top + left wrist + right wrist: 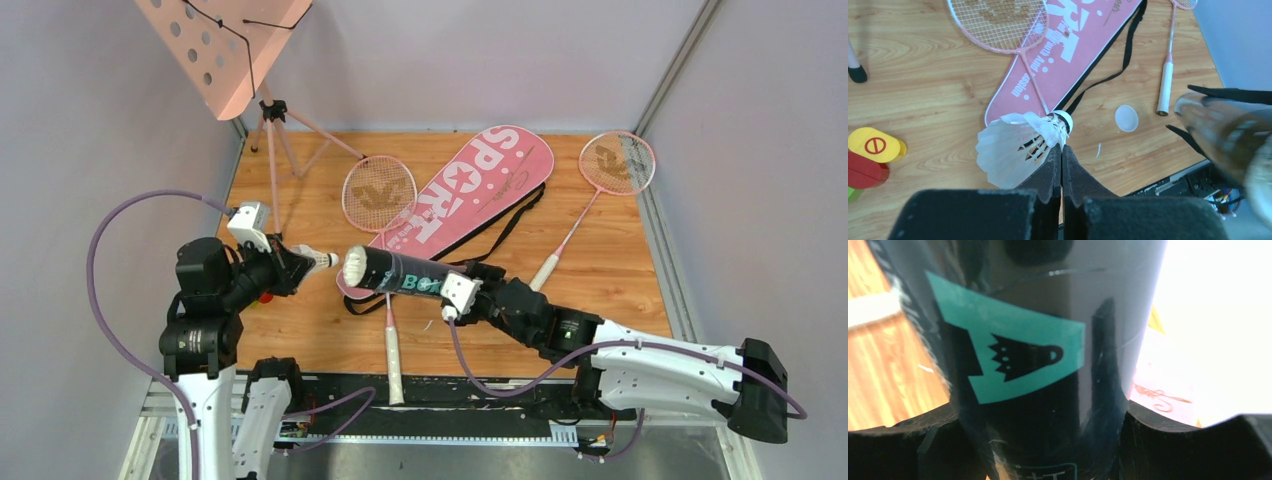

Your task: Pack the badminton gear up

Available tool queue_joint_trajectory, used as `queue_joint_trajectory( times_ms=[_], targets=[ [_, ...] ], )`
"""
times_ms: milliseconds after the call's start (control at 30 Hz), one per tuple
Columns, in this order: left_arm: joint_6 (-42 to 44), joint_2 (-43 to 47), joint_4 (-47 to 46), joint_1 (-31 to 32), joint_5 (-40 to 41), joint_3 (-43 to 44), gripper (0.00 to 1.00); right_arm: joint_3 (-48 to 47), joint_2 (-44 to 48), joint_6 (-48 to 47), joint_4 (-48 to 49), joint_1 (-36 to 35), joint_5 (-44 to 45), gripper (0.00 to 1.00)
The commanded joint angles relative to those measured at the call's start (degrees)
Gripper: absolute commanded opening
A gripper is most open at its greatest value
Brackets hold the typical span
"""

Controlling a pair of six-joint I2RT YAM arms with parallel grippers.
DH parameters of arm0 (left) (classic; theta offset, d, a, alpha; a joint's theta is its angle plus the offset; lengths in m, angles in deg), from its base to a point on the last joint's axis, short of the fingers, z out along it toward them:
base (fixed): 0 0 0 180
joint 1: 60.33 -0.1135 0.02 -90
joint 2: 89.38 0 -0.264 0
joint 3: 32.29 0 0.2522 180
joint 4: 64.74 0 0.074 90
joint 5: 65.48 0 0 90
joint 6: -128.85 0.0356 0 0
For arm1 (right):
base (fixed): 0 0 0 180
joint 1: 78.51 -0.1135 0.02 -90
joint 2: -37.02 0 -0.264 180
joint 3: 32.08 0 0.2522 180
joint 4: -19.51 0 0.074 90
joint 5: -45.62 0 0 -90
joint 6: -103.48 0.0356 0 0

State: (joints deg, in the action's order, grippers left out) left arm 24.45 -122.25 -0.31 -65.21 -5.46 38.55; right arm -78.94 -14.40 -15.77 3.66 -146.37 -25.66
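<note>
My left gripper (300, 264) (1062, 150) is shut on a white feather shuttlecock (320, 260) (1013, 147), pinching it near the cork. The cork points at the open mouth of the black tube (400, 270) (1228, 135), a short gap away. That tube (1033, 355) is held above the table, roughly level, with my right gripper (455, 292) (1040, 440) shut around its closed end. The pink "SPORT" bag (470, 185) lies flat behind. One pink racket (380, 195) lies over the bag's near end. A second racket (618, 162) lies at the back right.
A pink perforated music stand (220, 40) on tripod legs stands at the back left. A small white cap (1126, 118) lies on the wood near the second racket's handle. A yellow and red toy (873, 145) lies at the left. Grey walls close in both sides.
</note>
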Motion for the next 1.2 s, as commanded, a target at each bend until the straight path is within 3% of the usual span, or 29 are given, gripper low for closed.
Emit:
queue_joint_trajectory(
  times_ms=[0, 233, 400, 1000, 1167],
  targets=[
    [4.54, -0.26, 7.19, 0.2, -5.11, 6.44, 0.0, -0.98, -1.4, -14.02, 3.02, -0.52, 5.76, 0.2],
    [5.83, -1.65, 10.68, 0.4, -6.68, 13.07, 0.0, -2.61, -6.98, -17.73, 4.52, -0.53, 11.14, 0.2],
    [4.85, -1.41, 7.54, 2.27, -16.03, 14.37, 0.0, -3.09, -9.84, -17.55, 4.97, -0.54, 13.69, 0.19],
    [5.6, -2.57, 9.24, 4.33, -13.31, 18.36, 0.0, -4.21, -5.06, -11.06, 2.3, -0.48, 16.28, 0.19],
    [2.57, -3.21, 6.43, 4.35, -16.85, 19.98, 0.0, -4.15, -3.89, -8.75, -1.18, -0.5, 16.81, 0.19]
  ],
)
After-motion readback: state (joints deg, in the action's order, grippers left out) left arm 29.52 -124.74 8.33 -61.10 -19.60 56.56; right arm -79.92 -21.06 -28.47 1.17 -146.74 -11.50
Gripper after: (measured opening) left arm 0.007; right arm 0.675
